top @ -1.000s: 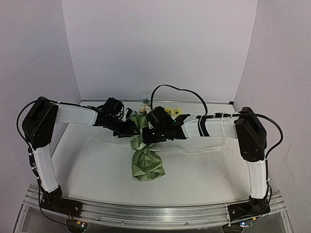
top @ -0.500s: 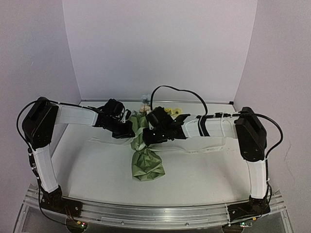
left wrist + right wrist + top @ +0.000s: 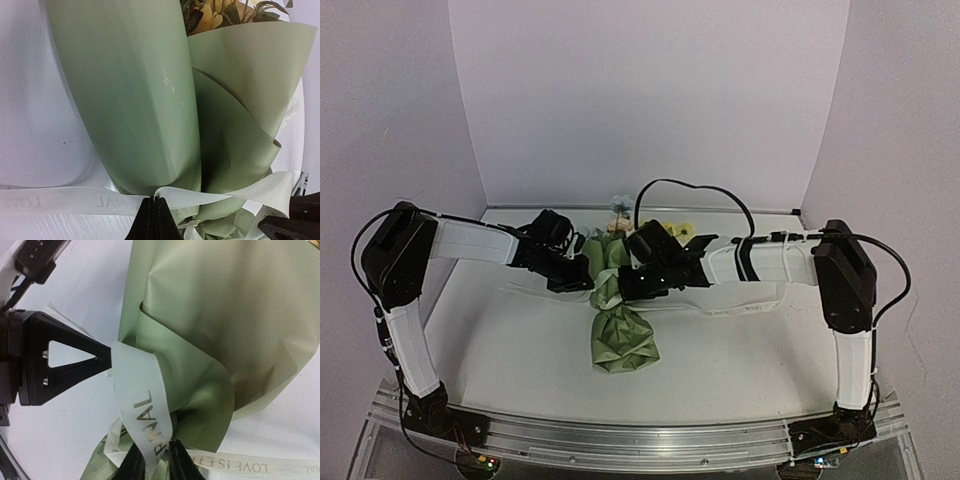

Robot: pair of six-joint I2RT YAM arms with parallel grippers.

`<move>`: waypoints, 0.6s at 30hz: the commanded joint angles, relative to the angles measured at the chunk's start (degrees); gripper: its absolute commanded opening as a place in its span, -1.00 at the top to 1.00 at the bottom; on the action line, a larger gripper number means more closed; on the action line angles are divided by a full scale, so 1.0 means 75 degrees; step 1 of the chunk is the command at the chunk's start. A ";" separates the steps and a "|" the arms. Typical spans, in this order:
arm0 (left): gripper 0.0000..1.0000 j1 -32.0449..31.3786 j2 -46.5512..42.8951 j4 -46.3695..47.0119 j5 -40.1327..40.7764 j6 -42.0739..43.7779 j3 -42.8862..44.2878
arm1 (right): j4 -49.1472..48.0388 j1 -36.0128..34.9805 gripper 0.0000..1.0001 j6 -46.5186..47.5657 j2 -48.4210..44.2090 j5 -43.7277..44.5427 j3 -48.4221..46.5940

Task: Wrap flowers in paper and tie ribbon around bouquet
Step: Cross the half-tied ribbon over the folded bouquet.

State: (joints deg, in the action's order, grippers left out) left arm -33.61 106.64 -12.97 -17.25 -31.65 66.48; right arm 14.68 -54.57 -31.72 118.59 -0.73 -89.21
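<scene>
Where the two arms meet over the middle of the white table (image 3: 500, 350), the bouquet (image 3: 623, 335) lies flat, its crumpled narrow end toward the arm bases and its open end toward the back wall; the flowers (image 3: 620, 222) (pale yellow, with a pinkish bloom among them) show just past the arms at that far end. The paper (image 3: 130, 100), matte olive green, curls around the stems in overlapping folds; its waist is pinched in where the ribbon (image 3: 137, 390) crosses it. The left gripper (image 3: 154, 200) is closed, its two black fingertips pressed together on the cream ribbon just beside the paper's waist; from there the ribbon trails off to the left across the table, dark lettering visible along it. The right gripper (image 3: 156, 460) comes in from the opposite side, close to the left one; the ribbon bends over the paper's edge and runs down between its fingers, which stand apart. A further length of ribbon lies loose on the table, stretching away to the right beneath the right arm.
</scene>
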 commanded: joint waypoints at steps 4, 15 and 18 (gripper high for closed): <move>0.99 -0.0084 -0.1051 0.0062 0.0115 -0.0205 -0.0589 | 0.0188 -0.0015 0.95 0.0306 -0.0433 0.0096 -0.0260; 0.99 -0.1024 -0.2271 -0.0063 0.0312 -0.1108 -0.1922 | 0.0594 -0.0020 0.97 0.1271 0.0021 0.0262 -0.1013; 0.99 -0.1100 -0.2270 0.0028 0.0482 -0.1298 -0.1929 | 0.0661 -0.0016 0.98 0.1459 0.0094 0.0295 -0.1117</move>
State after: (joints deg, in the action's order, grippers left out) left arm -41.23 91.67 -13.90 -16.15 -38.24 52.38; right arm 18.23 -54.57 -24.20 117.92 0.01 -94.88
